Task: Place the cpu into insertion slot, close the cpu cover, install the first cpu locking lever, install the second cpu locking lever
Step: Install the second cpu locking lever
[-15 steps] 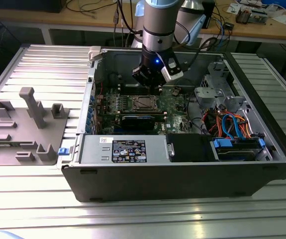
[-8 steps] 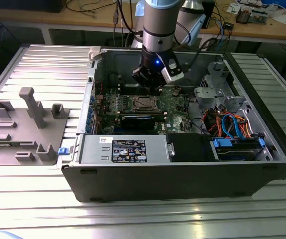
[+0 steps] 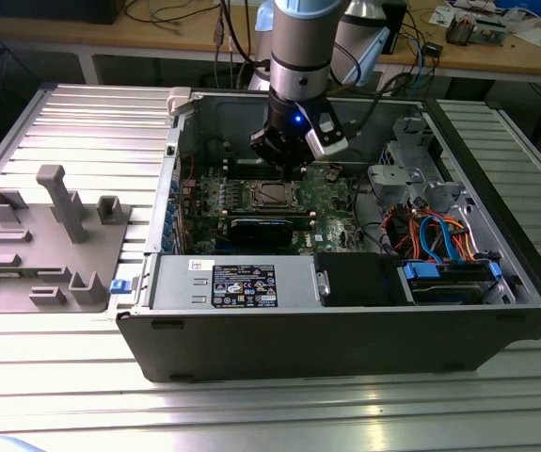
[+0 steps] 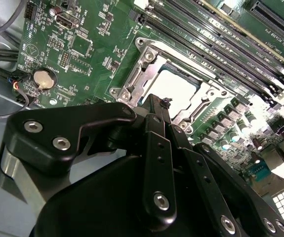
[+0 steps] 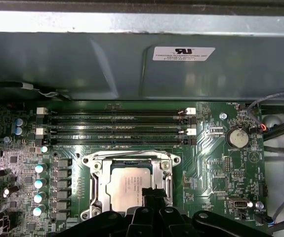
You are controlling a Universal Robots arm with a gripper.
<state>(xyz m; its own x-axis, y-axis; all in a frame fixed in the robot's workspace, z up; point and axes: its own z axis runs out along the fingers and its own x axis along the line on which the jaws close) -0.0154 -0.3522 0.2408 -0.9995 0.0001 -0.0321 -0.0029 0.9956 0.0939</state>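
In the first wrist view, the cpu (image 5: 129,186) is seen seated in the insertion slot (image 5: 93,170), with the cpu cover (image 5: 102,190) closed over it. The gripper (image 5: 154,193) is held narrow, its fingertips drawn together with nothing between them, just over the cover's edge inside the computer case (image 3: 345,330).

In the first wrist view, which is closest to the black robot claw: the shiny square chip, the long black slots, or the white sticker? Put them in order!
From the gripper:
1. Silvery square cpu, right by the fingertips, in its socket.
2. Long black memory slots, beyond the socket on the green board.
3. White sticker, farthest, on the grey metal case wall.
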